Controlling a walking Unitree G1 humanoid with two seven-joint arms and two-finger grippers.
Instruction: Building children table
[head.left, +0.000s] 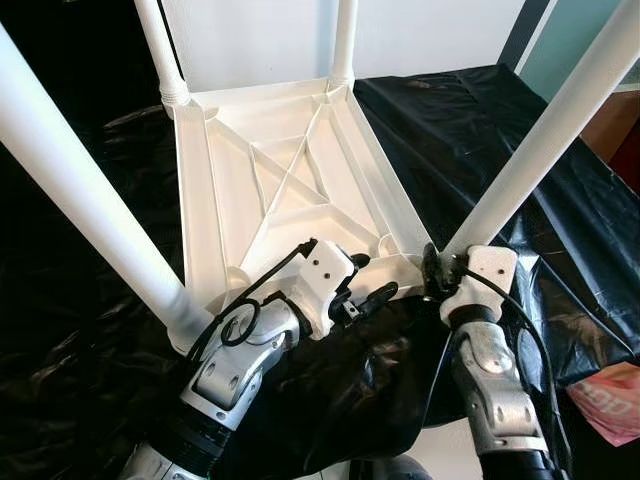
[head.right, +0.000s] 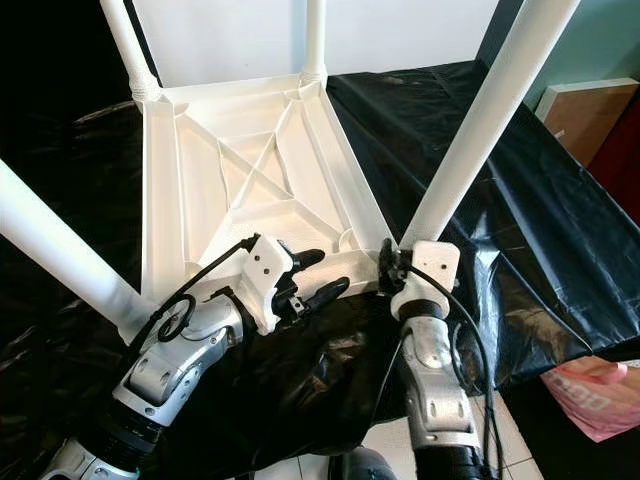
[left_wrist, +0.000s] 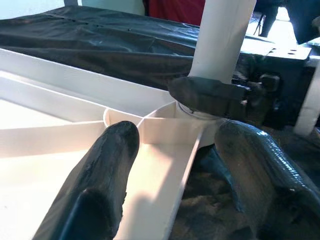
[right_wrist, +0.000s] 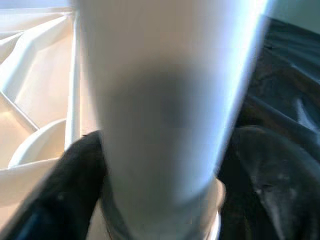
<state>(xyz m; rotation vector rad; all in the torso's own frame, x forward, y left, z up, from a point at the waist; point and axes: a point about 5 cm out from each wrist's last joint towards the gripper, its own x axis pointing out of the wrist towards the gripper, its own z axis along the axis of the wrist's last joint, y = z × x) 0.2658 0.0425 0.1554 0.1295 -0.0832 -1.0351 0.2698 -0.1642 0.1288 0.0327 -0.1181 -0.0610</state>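
Observation:
A white plastic table (head.left: 290, 190) lies upside down on a black sheet (head.left: 470, 130), with all its legs pointing up. My right gripper (head.left: 440, 272) is shut on the base of the near right leg (head.left: 540, 150), right above its corner socket. In the right wrist view that leg (right_wrist: 165, 100) stands between the black fingers (right_wrist: 65, 190). My left gripper (head.left: 372, 278) is open and straddles the table's near rim just left of that corner. One of its fingers (left_wrist: 100, 185) rests inside the ribbed underside and the other lies outside over the sheet.
The near left leg (head.left: 80, 200) slants up close to my left arm. Two far legs (head.left: 160, 50) (head.left: 345, 40) stand by a white wall. A pink bag (head.left: 610, 400) lies on the floor at the right, and a wooden cabinet (head.right: 590, 110) stands beyond the sheet.

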